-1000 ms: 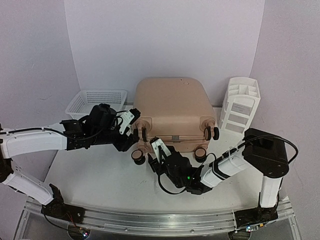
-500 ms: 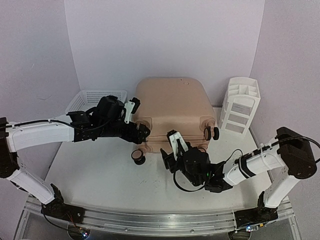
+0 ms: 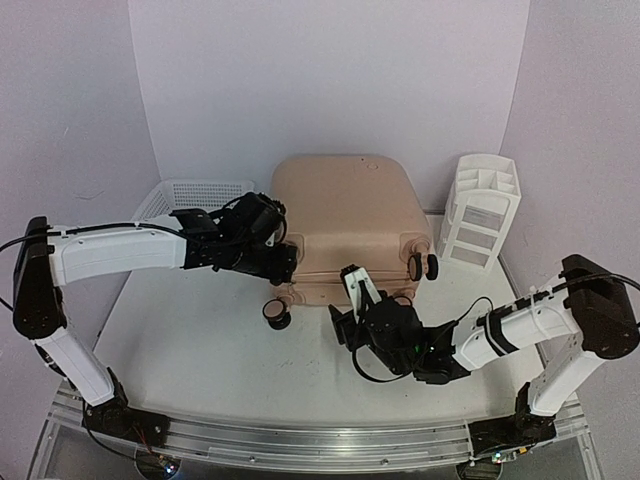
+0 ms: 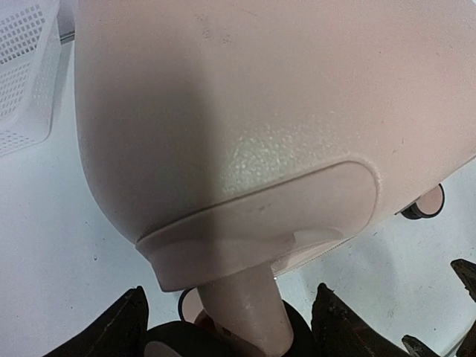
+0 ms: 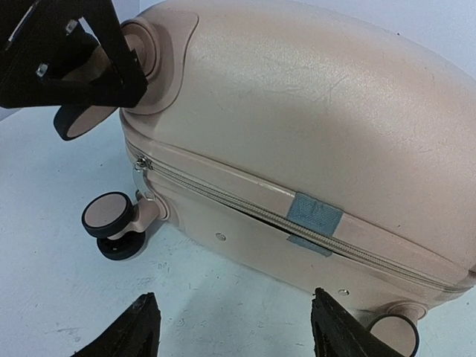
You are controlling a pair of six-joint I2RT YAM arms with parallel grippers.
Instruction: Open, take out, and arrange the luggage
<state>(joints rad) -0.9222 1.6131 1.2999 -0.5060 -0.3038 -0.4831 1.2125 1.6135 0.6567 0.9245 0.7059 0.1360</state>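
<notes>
Where: our suitcase lies flat and zipped shut at the back of the table, between a basket and a drawer rack, with its wheels toward us.
Handling: we judge it stiff, smooth and bulky, likelier to slide than lift.
Hold: we would take the zipper or a wheel leg, not the bare shell.
Left gripper: jaws spread, straddling a wheel leg at the left corner; we cannot tell whether they touch it.
Right gripper: jaws spread, empty, facing the zipper seam near a grey tape patch.
</notes>
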